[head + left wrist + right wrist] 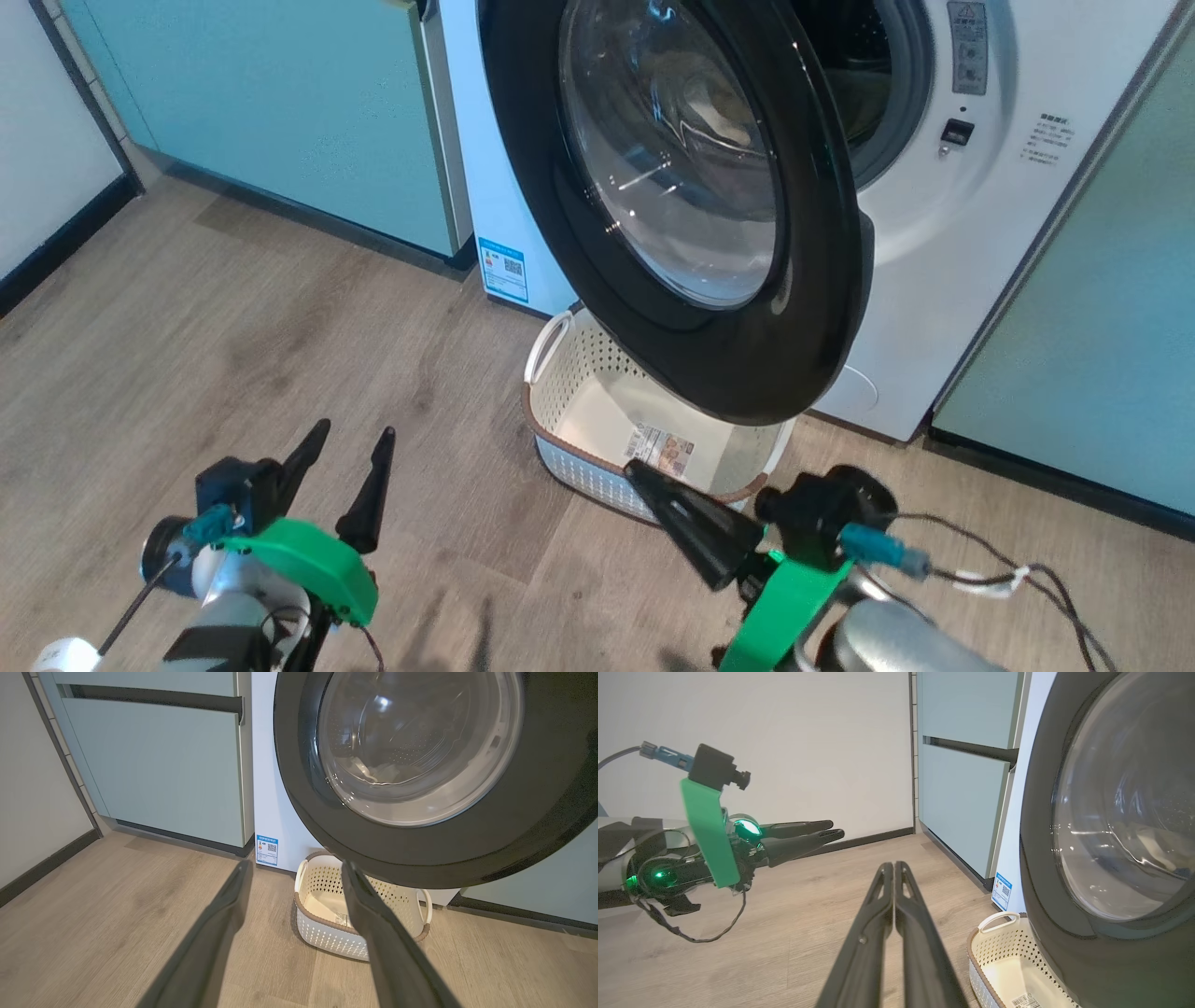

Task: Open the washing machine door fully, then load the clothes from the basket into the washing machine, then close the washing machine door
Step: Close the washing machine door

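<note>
The washing machine [943, 252] stands white ahead of me. Its round black door [794, 308] is swung partway out, its lower edge hanging above the cream basket [569, 373] on the floor. The basket holds nothing but the label on its floor. Through the door's glass, pale clothes [717, 117] lie in the drum. My left gripper [355, 432] is open with nothing between its fingers, down left of the basket. My right gripper [635, 467] is shut and empty, its tip at the basket's near rim. In the left wrist view the open gripper [295, 868] faces the basket [327, 938] and door [420, 854].
Pale green cabinets flank the machine on the left [280, 112] and on the right [1102, 355]. A white wall with dark skirting [47, 243] runs along the far left. Wooden floor [233, 327] spreads left of the basket.
</note>
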